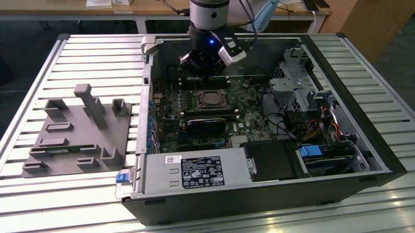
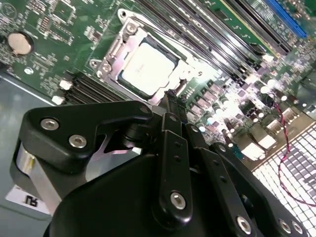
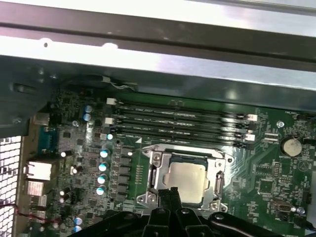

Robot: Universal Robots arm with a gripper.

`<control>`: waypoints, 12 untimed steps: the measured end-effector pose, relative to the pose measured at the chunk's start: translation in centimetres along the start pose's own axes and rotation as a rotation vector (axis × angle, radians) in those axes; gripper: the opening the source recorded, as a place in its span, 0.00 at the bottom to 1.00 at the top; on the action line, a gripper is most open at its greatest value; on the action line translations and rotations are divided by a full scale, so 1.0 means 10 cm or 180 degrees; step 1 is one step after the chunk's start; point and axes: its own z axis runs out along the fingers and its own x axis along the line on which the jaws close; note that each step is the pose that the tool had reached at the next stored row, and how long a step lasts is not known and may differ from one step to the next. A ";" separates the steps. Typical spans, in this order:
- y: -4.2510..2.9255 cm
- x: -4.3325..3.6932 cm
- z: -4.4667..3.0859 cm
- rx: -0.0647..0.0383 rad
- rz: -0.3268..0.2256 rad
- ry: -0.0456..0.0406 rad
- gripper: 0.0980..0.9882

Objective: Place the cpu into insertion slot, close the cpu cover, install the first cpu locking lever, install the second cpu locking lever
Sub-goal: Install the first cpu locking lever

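The cpu (image 3: 186, 178) (image 2: 148, 69) is a silver-beige square lying seated in the insertion slot (image 1: 209, 99) on the green motherboard. The cpu cover (image 3: 217, 181) (image 2: 111, 59), a silver frame, lies flat around the chip's edge. My gripper (image 3: 168, 193) (image 2: 171, 97) (image 1: 205, 76) hovers just above the board beside the socket, on the side of the memory slots. Its black fingertips are pressed together with nothing between them. I cannot tell how the locking levers stand.
The open computer case (image 1: 382, 150) lies on a slatted table. Memory slots (image 3: 182, 121) run beside the socket, and a black block (image 1: 207, 125) lies on its other side. A drive cage (image 1: 295, 87) with cables is at the exterior view's right. A grey fixture (image 1: 77, 131) sits outside the case.
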 end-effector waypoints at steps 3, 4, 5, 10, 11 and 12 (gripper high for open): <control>0.008 0.056 0.000 0.0000 0.0000 0.0000 0.01; 0.010 0.074 0.000 0.0000 0.0000 0.0000 0.01; 0.013 0.090 0.000 0.0000 0.0000 0.0000 0.01; 0.022 0.130 0.000 0.0000 0.0000 0.0000 0.01; 0.026 0.141 -0.001 0.0000 0.0000 0.0000 0.01; 0.030 0.152 0.000 0.0000 0.0000 0.0000 0.01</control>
